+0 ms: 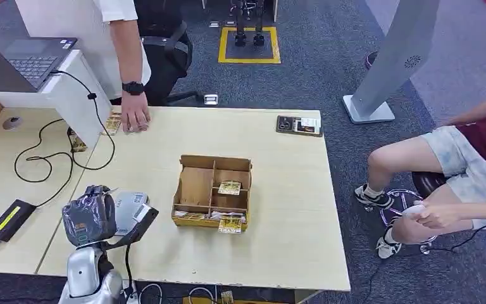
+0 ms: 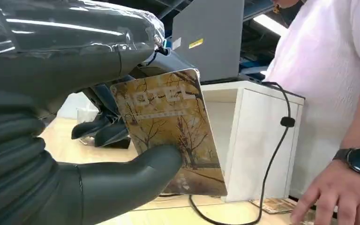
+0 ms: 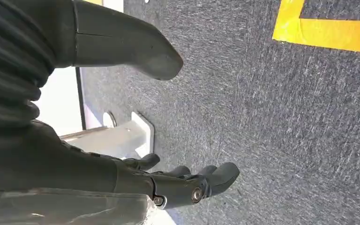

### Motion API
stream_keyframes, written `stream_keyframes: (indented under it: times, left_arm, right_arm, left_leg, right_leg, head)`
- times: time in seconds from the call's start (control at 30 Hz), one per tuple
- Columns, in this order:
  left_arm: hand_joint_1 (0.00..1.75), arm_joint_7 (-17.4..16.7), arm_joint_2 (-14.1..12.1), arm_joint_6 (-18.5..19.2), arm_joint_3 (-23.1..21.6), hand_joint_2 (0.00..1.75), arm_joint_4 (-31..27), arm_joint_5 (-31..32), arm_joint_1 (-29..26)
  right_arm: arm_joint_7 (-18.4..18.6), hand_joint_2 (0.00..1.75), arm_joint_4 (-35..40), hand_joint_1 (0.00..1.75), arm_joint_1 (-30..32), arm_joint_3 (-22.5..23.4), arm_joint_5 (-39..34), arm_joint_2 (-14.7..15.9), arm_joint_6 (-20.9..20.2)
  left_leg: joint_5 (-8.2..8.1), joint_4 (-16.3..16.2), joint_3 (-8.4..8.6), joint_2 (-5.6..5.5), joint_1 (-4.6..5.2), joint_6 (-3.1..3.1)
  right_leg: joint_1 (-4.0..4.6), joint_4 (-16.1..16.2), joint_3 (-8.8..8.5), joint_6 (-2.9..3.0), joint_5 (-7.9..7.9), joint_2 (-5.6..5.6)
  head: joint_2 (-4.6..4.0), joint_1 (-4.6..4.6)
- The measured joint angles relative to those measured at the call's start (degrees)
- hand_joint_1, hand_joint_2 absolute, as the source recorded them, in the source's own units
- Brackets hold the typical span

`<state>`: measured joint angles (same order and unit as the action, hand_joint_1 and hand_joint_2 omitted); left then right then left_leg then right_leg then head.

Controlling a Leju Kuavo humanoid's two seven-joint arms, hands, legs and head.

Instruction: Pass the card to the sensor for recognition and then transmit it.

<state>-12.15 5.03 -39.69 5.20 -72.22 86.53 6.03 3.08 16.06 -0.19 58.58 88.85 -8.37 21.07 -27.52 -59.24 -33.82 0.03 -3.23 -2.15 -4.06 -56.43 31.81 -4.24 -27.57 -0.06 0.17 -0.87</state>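
Holding the card over the sensor.
Left hand only pinches it, so it could slip; right hand hangs open-fingered, empty.

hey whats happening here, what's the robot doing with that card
The robot's left hand holds a card printed with autumn trees, pinched under its thumb, above a grey device on the light wooden table. Its right hand hangs open over the carpet. A cardboard tray with more cards sits mid-table. One person rests a hand on the far edge; another sits to the right.
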Motion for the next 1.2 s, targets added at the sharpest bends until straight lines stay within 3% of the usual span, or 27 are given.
stream_keyframes:
  times: [0.13, 0.37, 0.5, 0.7, 0.87, 1.2]
  left_arm:
    - [1.75, -0.59, -0.66, 0.0, 0.0, 1.75, 0.13, 0.22, -0.32]
    - [1.75, -5.55, -2.36, 0.0, 0.0, 1.75, 1.6, 0.55, -2.71]
    - [1.75, -6.32, -3.28, 0.46, -0.02, 1.75, 5.18, 0.66, -3.41]
    - [1.75, -10.45, -7.17, 4.53, -6.17, 1.75, 12.24, 0.72, -3.52]
    - [1.75, -9.03, -9.0, 4.68, -9.99, 1.75, 15.14, 0.7, -2.64]
    - [1.75, -8.26, -10.25, 4.66, -12.24, 1.75, 15.78, 0.7, -2.65]
  right_arm:
    - [-0.02, 1.75, 0.15, 0.0, 0.03, 0.15, 0.0, 0.0, -0.11]
    - [-0.33, 1.75, 1.05, 0.0, 0.33, 0.94, 0.0, -0.18, -0.33]
    - [-0.59, 1.75, 1.79, 0.0, 0.49, 1.64, 0.04, -0.46, -0.52]
    - [-1.42, 1.75, 3.32, 0.0, 0.85, 2.86, 0.42, -0.87, -1.86]
    - [-1.77, 1.75, 3.98, 0.0, 0.87, 3.52, 0.5, -0.94, -2.21]
    - [-2.05, 1.75, 4.52, 0.0, 0.94, 4.5, 1.11, -1.03, -2.23]
  left_leg:
    - [0.0, 0.0, 0.0, 0.0, 0.0, 0.0]
    - [0.0, 0.0, 0.01, 0.0, 0.0, 0.0]
    - [-0.01, 0.0, 0.01, 0.01, 0.0, 0.0]
    - [0.0, 0.01, 0.04, -0.01, 0.0, 0.0]
    - [-0.02, 0.03, 0.26, -0.02, 0.01, -0.01]
    - [-0.03, 0.03, 0.45, -0.04, 0.01, -0.02]
  right_leg:
    - [0.0, 0.0, -0.01, 0.0, 0.0, 0.0]
    - [0.0, 0.0, 0.02, 0.01, -0.01, 0.01]
    - [0.0, 0.0, 0.03, 0.0, -0.03, 0.01]
    - [-0.01, 0.0, -0.04, 0.0, -0.03, -0.04]
    - [-0.01, 0.01, -0.3, -0.03, -0.09, -0.06]
    - [-0.01, 0.0, -0.52, -0.04, -0.08, -0.08]
  head:
    - [0.0, -0.02]
    - [0.0, 0.0]
    - [0.0, 0.0]
    - [0.0, -0.02]
    - [0.0, -0.02]
    - [0.0, 0.0]
